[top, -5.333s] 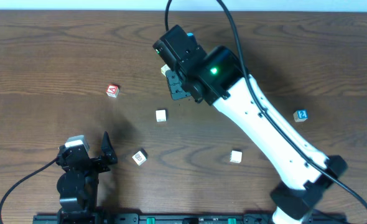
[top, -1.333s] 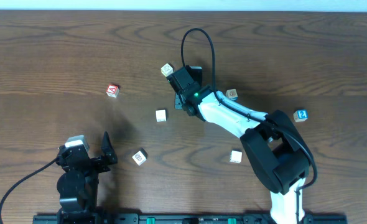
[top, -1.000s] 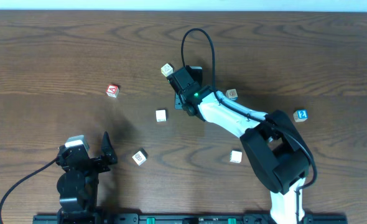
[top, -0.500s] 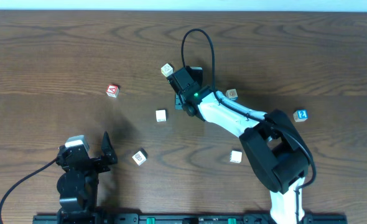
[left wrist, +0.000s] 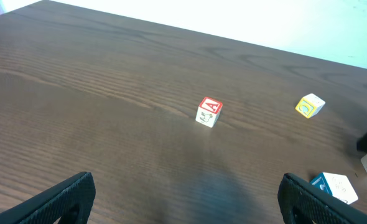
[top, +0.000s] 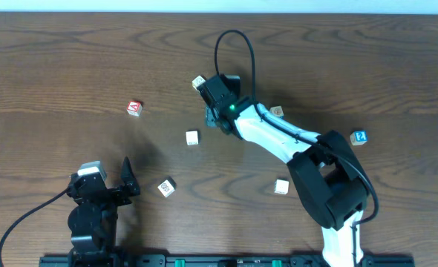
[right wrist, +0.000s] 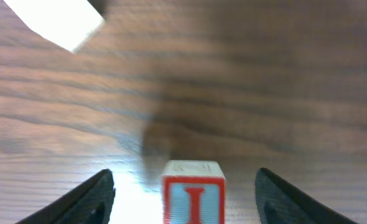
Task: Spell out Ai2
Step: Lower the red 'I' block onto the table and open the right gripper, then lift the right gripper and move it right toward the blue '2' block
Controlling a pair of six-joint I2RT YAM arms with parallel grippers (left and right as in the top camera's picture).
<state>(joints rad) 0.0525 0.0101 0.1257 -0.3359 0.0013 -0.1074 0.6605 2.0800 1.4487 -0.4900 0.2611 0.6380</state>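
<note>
As the right hand (right wrist: 186, 190) widened, the I cube (right wrist: 193, 194) stood free between its fingers (right wrist: 84, 196) on the surface (right wrist: 264, 93) | A cube (top: 133, 108) well left of that hand, 2 cube (top: 359, 137) right, both yet to join it | left hand (left wrist: 186, 199) wide, empty

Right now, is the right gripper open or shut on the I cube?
Open. The wrist view shows the right gripper with fingers clear of the I cube on both sides.

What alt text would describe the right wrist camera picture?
A small cube with a red letter I sits on a dark wooden table, between the open right end effector's two dark fingers, touching neither. A blurred white shape lies top left.
</note>
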